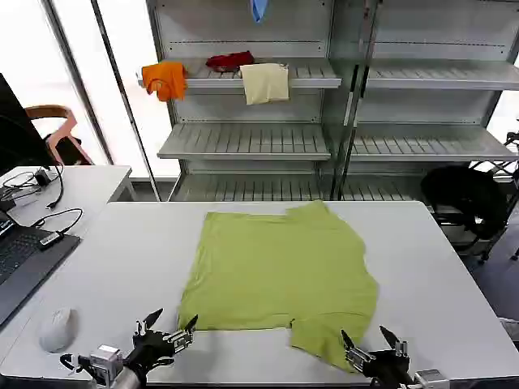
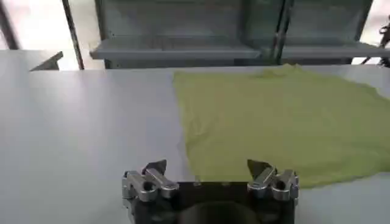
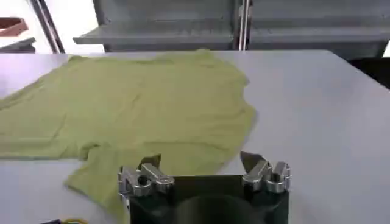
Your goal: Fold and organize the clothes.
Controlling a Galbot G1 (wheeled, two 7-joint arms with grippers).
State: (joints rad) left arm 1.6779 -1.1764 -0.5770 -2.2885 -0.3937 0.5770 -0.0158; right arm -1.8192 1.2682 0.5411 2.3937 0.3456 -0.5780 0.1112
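Head view first, near edge of the table point(image 1: 454, 267): both grippers sit low & close to the robot. Left gripper point(image 1: 166, 331) is by the shirt's near left corner, just off the cloth, not touching it. Its jaws are spread wide w/ nothing between them. Left wrist view shows the same: left gripper point(image 2: 210, 172) w/ fingers apart, green hem just past the tips.

Right gripper point(image 1: 371, 344) is at the near right side, over or just beside the sleeve that sticks out toward the robot. Jaws spread too, holding nothing. Right wrist view has the right gripper point(image 3: 201, 165) above that sleeve flap; can't tell if a tip touches the cloth.

Next out, the T-shirt point(image 1: 280, 271) lies flat in the middle of the table, plain green side up, a few soft wrinkles. Not folded yet, so the job looks like it's at the start.

It's prob. light, soft & floppy. It will sag & bunch when lifted, and may slide on the smooth top. Best to pinch thin edges: near hem corner for the left, sleeve or near right corner for the right. Lift both sides together so it stays even.

Far off: laptop point(image 1: 20, 263) & mouse point(image 1: 57, 328) at the left, shelves point(image 1: 243, 142) at the back w/ orange, red & cream clothes.
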